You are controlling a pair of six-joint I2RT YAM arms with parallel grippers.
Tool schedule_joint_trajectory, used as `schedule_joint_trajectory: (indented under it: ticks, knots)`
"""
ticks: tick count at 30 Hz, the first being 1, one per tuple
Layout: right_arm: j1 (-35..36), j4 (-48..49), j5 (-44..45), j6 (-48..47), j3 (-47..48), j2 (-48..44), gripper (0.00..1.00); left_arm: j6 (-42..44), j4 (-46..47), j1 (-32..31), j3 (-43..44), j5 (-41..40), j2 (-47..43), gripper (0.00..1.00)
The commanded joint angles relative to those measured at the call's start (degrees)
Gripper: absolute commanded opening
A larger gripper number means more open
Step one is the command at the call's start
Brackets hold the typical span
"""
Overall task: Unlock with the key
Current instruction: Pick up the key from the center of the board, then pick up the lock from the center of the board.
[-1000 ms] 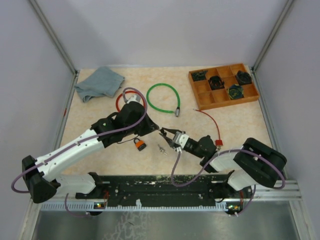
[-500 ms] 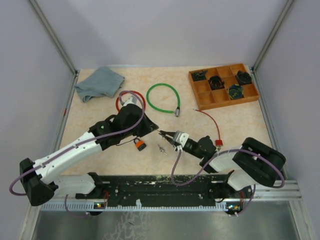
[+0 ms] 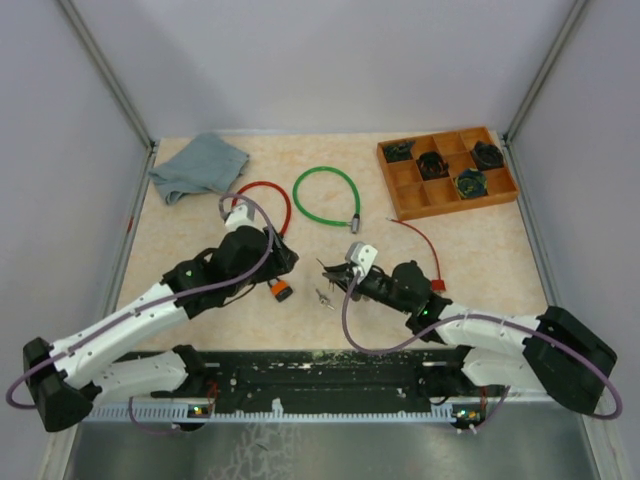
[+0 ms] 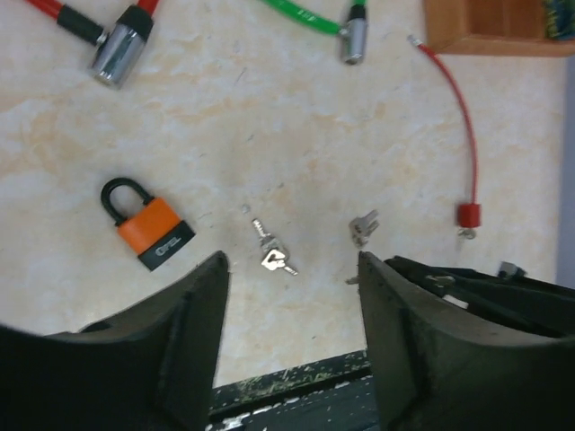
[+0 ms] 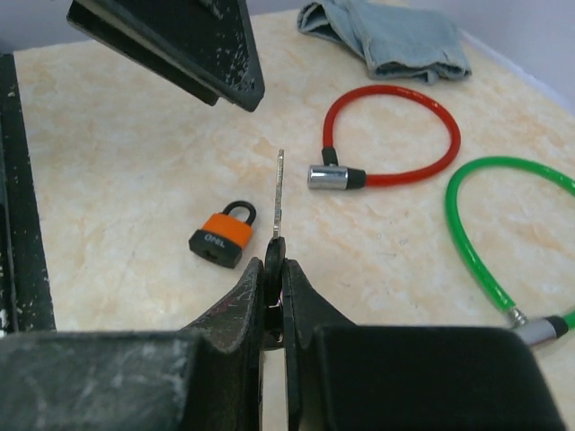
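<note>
An orange padlock (image 3: 281, 290) with a black shackle lies flat on the table, also seen in the left wrist view as the padlock (image 4: 148, 229) and in the right wrist view as the padlock (image 5: 223, 235). My right gripper (image 5: 274, 260) is shut on the black head of a key (image 5: 279, 193), whose blade points away, above and to the right of the padlock. In the top view the right gripper (image 3: 328, 268) hangs right of the padlock. My left gripper (image 4: 292, 269) is open and empty, hovering over the table; its place in the top view is just above the padlock (image 3: 283, 262). A loose key bunch (image 4: 274, 256) lies between the arms.
A red cable lock (image 3: 262, 205) and a green cable lock (image 3: 325, 195) lie behind the padlock. A grey cloth (image 3: 198, 165) sits at the back left, a wooden compartment tray (image 3: 445, 185) at the back right. A thin red wire (image 3: 425, 240) with a tag lies at right.
My left gripper has opened and drawn back to the left. My right gripper has closed on the key and its wrist has turned, the arm stretching out lower.
</note>
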Motion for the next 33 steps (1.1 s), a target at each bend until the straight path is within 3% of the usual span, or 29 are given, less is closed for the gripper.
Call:
schedule_joint_trajectory:
  ticks: [1, 3, 4, 7, 10, 18, 24, 29, 33]
  knots:
    - [-0.24, -4.36, 2.14, 3.13, -1.51, -4.64, 0.0, 0.56, -10.71, 0.33, 3.05, -0.34, 5.5, 0.58]
    - [-0.23, -4.6, 2.08, 3.68, -2.48, -5.82, 0.0, -1.77, -14.17, 0.33, 3.51, 0.13, 8.24, 0.59]
    - [-0.21, -4.7, 2.06, 3.87, -3.07, -6.51, 0.0, -3.43, -15.72, 0.46, 3.82, 0.41, 9.51, 0.63]
    - [-0.24, -5.03, 2.36, 3.95, -4.66, -8.51, 0.0, -4.05, -16.18, 0.93, 3.82, 2.44, 12.59, 0.88]
    - [-0.24, -4.41, 2.94, 4.08, -6.23, -10.54, 0.0, -3.86, -14.4, 3.58, 2.73, 5.65, 14.72, 0.93]
    - [-0.23, -3.27, 2.42, 5.24, -7.65, -12.37, 0.0, -3.36, -3.71, 17.81, -5.22, 22.15, 18.29, 0.88]
    - [-0.25, -2.55, 1.11, 5.98, -7.75, -11.89, 0.0, -0.87, -15.6, 18.59, 7.83, 21.96, 34.06, 0.83]
    - [-0.25, -2.52, 0.78, 6.11, -7.65, -11.87, 0.0, -1.25, -17.36, 18.61, 11.28, 20.91, 40.84, 0.8]
    - [-0.25, -2.68, 0.69, 6.1, -7.65, -12.01, 0.0, -1.4, -21.33, 18.49, 14.1, 19.88, 45.53, 0.71]
